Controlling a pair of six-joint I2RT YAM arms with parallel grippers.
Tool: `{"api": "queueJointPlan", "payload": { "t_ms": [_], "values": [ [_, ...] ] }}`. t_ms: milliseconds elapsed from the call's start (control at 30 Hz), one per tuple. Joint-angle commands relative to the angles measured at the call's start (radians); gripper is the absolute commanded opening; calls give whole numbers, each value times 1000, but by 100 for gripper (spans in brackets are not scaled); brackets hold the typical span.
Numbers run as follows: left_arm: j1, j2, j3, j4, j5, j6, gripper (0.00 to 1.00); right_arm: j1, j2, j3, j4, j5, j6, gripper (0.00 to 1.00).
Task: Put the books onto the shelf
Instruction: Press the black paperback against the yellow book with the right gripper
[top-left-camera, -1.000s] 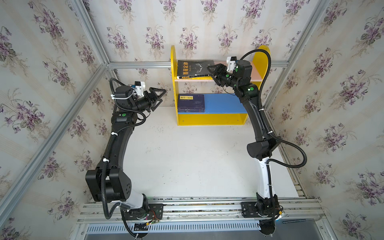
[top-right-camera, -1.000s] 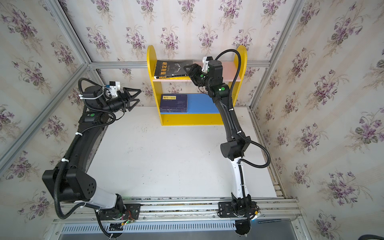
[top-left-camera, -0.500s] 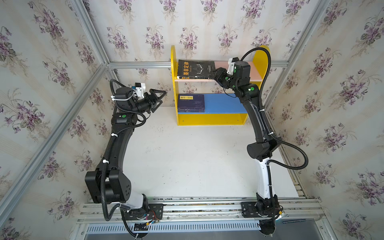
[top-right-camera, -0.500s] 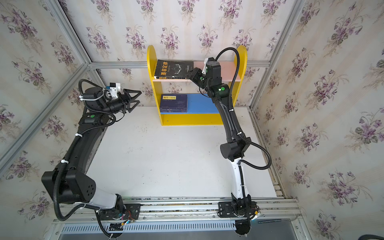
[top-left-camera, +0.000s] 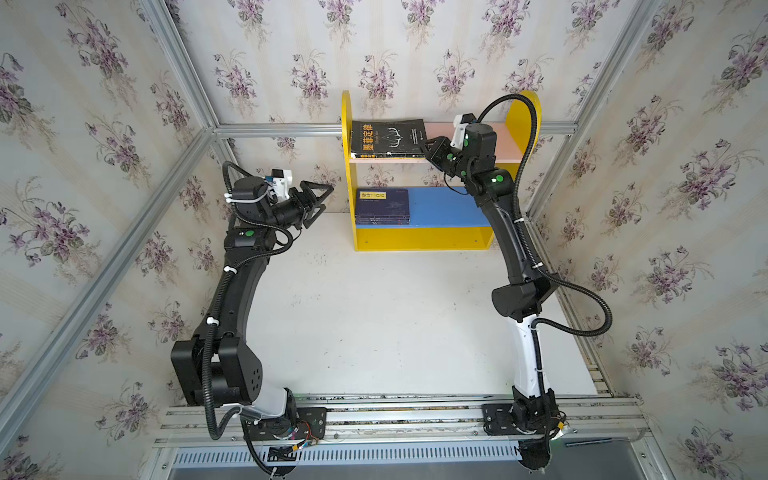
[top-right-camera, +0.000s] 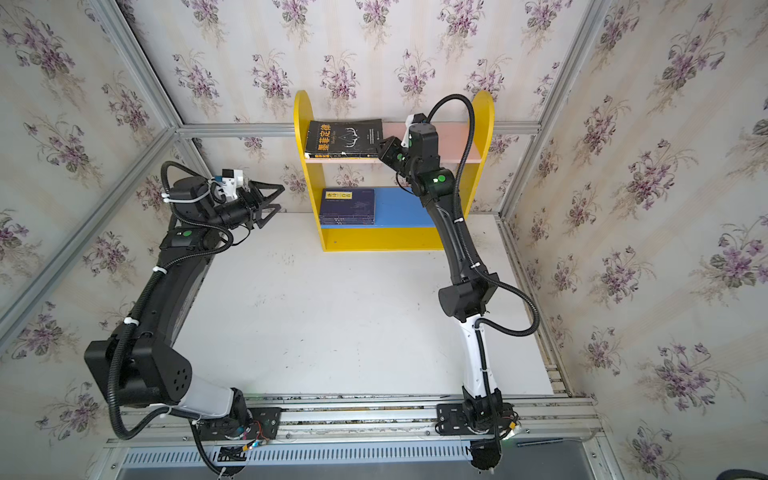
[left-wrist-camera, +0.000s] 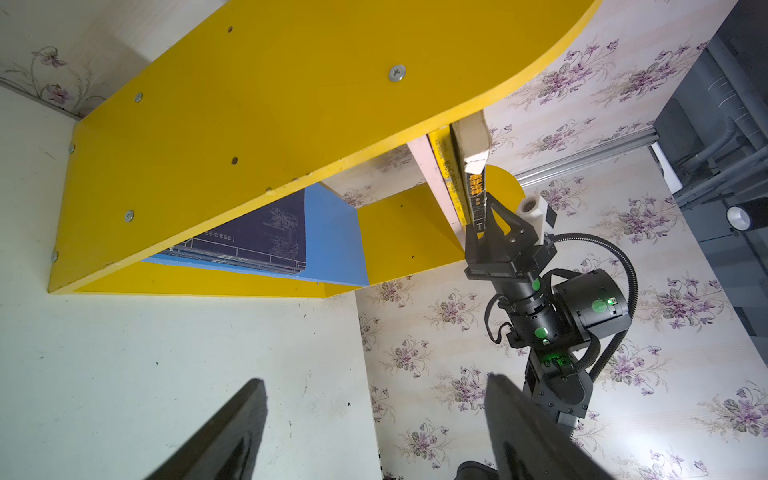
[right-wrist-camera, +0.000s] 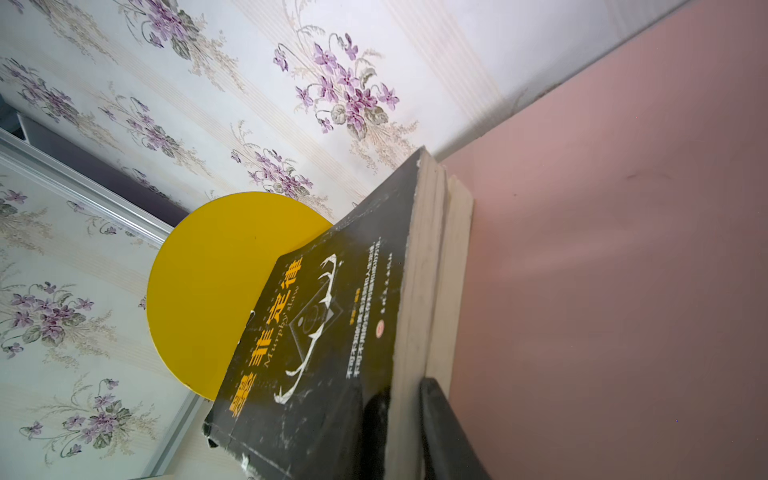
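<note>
The shelf (top-left-camera: 528, 116) (top-right-camera: 484, 116) stands against the back wall. A black book with yellow lettering (top-left-camera: 388, 139) (top-right-camera: 343, 137) (right-wrist-camera: 324, 332) lies on its pink upper board, on top of a yellow book (left-wrist-camera: 442, 166). My right gripper (top-left-camera: 428, 145) (top-right-camera: 384, 145) (right-wrist-camera: 401, 415) is shut on the black book's right edge, one finger on the cover and one under the pages. A stack of navy books (top-left-camera: 382, 205) (top-right-camera: 348, 204) lies on the blue lower board. My left gripper (top-left-camera: 322, 199) (top-right-camera: 274, 199) (left-wrist-camera: 374, 415) hangs open and empty, left of the shelf.
The white table (top-left-camera: 374, 324) runs from the shelf to the front rail (top-left-camera: 395, 411). Flowered walls close in on the left, back and right. The right halves of the pink board (top-left-camera: 505, 141) and the blue board (top-left-camera: 444, 205) are bare.
My right gripper's jaws have closed down onto the black book's right edge. The book has settled flatter on the upper board. The left arm has barely moved.
</note>
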Motion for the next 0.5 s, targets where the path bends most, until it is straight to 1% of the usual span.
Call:
{"api": "queueJointPlan", "payload": {
  "t_ms": [0, 200, 467],
  "values": [
    [0, -4, -8, 13, 9, 5, 84, 7, 15, 3, 100, 2, 15, 25],
    [-1, -24, -34, 14, -5, 7, 84, 16, 17, 2, 122, 44, 37, 21],
    [-1, -45, -68, 13, -20, 3, 84, 16, 11, -2, 130, 45, 84, 20]
  ]
}}
